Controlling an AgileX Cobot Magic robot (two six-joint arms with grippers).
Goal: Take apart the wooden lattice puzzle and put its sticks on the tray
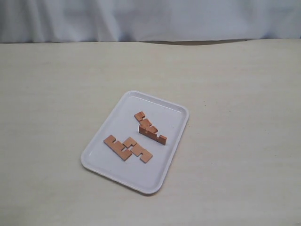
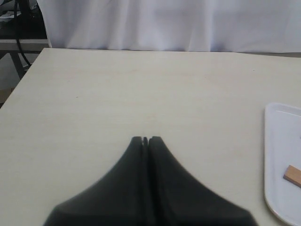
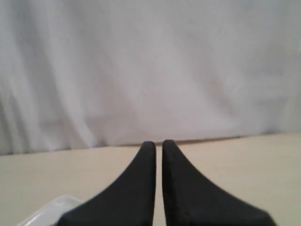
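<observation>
The white tray (image 1: pixel 173 137) lies in the middle of the table. No assembled lattice puzzle shows; its reddish-brown sticks lie apart on the tray. One stick (image 1: pixel 146 121) lies flat, with another (image 1: pixel 152 134) standing on its edge right beside it. Two more sticks (image 1: pixel 116 147) (image 1: pixel 138 149) lie flat side by side toward the tray's near left. Neither arm appears in the exterior view. My left gripper (image 2: pixel 146 138) is shut and empty over bare table, with the tray (image 2: pixel 277 160) and a stick end (image 2: pixel 292 175) off to one side. My right gripper (image 3: pixel 159 142) is shut with nothing between its fingers.
The pale wooden table (image 1: pixel 56 94) spreads on all sides of the tray. A white curtain (image 1: pixel 150 19) hangs behind the table's far edge. A corner of the tray (image 3: pixel 51 209) shows in the right wrist view.
</observation>
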